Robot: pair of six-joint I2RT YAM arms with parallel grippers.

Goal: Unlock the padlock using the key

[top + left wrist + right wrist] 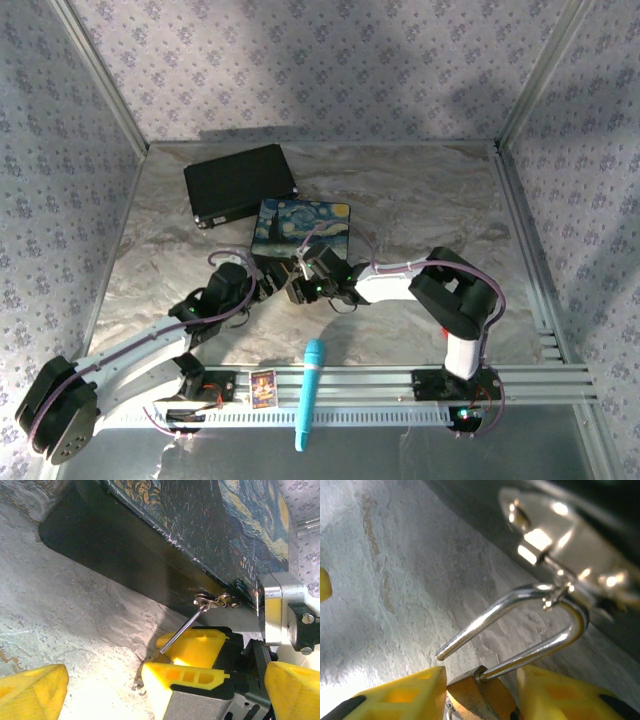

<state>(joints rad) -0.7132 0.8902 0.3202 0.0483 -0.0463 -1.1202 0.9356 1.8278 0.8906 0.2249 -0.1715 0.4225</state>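
Brass and silver, one padlock (480, 696) hangs at the near side of the one Starry Night box (303, 225), which sits just beyond the middle of the worktop (420, 200). Its shackle (530, 630) is open: one leg runs into the body, the other ends free, and the bend is hooked through the ring of the box's hasp (215, 600). The long axis slants from the hasp down and away from the box wall, body lowest, toward the worktop's near edge. Two arms meet there. The right jaws flank the body, a yellow finger (405, 695) hard by each side; whether they press it I cannot tell. The left jaws stand wide apart, fingers (31, 692) outside the right ones. One black case (240, 182) lies toward the far-left corner, just beside the box. One blue microphone (309, 392) crosses the rail (400, 380) at the near edge, with one card (262, 387) just left of it.
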